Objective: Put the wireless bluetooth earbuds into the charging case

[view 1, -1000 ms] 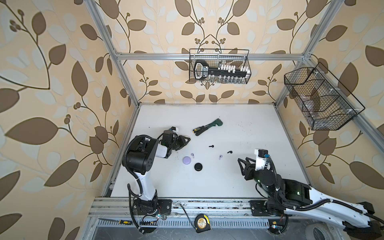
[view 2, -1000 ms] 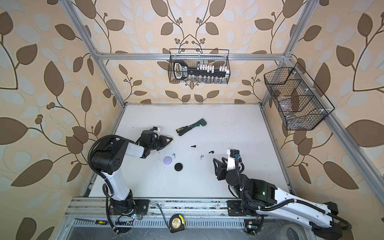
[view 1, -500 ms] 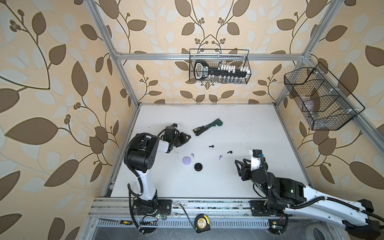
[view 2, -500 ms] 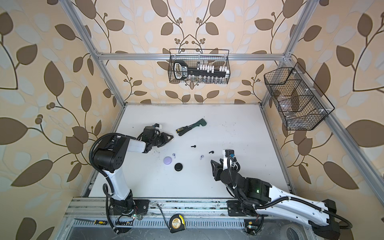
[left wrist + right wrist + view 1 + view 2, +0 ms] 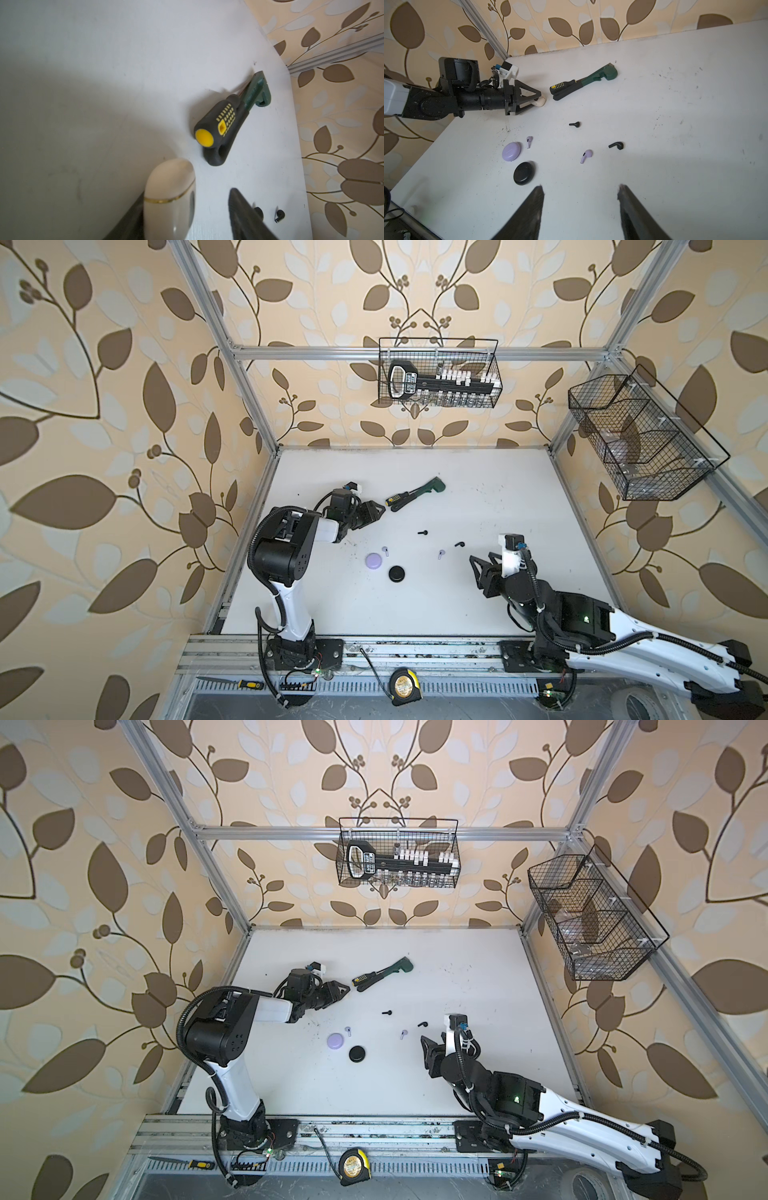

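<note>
The tiny lilac plastic earbud (image 5: 439, 553), at ten o'clock from the right gripper (image 5: 478, 576), looks light and slick, best pinched across its bulb; that gripper's jaws and the left gripper's (image 5: 379, 511) stand apart.

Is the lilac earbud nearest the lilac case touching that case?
Apart. The right wrist view shows a strip of bare table between the lilac earbud and the lilac case.
</note>
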